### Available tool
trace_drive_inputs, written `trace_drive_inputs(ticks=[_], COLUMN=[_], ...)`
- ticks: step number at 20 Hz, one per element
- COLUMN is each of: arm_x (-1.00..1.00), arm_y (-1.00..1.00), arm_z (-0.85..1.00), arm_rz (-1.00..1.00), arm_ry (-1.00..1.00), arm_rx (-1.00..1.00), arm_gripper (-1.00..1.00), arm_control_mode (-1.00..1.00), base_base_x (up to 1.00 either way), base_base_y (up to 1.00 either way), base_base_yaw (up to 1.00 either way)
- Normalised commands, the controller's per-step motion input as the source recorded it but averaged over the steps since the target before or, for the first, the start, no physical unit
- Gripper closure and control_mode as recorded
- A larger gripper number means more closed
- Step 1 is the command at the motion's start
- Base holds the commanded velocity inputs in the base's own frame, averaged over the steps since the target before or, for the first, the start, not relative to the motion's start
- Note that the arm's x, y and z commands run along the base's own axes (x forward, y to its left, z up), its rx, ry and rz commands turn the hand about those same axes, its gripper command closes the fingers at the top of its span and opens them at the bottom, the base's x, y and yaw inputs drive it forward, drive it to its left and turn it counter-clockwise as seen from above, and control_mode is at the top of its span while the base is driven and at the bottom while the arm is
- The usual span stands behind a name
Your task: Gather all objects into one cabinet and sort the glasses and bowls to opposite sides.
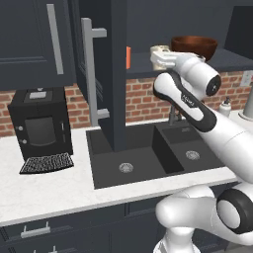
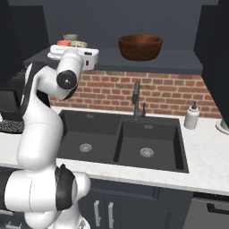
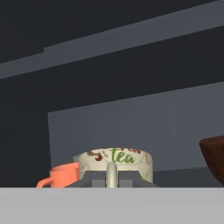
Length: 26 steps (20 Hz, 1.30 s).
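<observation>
Gripper [image 3: 112,180] clamped on cream mug [image 3: 118,162] handle; orange mug [image 3: 61,176] to the left, bowl [image 3: 214,158] apart right.

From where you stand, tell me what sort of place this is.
A home kitchen, rendered. A dark double sink with a faucet sits in a white counter below a brick backsplash, with a black coffee machine alongside.

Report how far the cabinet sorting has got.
Done: the bowl sits at the shelf's right side, apart from the orange mug and grey-green cup on the left. In hand: the hand is shut on the cream mug's handle, beside the orange mug. Left: release it; the cabinet door stands open.
</observation>
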Motion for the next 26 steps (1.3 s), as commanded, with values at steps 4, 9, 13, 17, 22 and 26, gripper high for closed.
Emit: trace_drive_inputs(ticks=[4, 9, 13, 17, 22, 26], arm_x=[0.0, 0.0, 0.0, 0.0, 0.0, 0.0], arm_y=[0.0, 0.0, -0.03, -0.07, -0.13, 0.0], arm_z=[-0.2, -0.29, -0.21, -0.09, 0.01, 0.46], arm_rz=[0.0, 0.0, 0.0, 0.0, 0.0, 0.0], arm_ry=[0.0, -0.04, -0.01, 0.0, 0.0, 0.0], arm_rx=[0.0, 0.0, 0.0, 0.0, 0.0, 0.0], arm_gripper=[1.0, 1.0, 1.0, 1.0, 1.0, 1.0], arm_control_mode=[-1.0, -1.0, -1.0, -1.0, -1.0, -1.0], base_base_x=[0.0, 0.0, 0.0, 0.0, 0.0, 0.0], base_base_y=[0.0, 0.0, 0.0, 0.0, 0.0, 0.0], base_base_yaw=[0.0, 0.0, 0.0, 0.0, 0.0, 0.0])
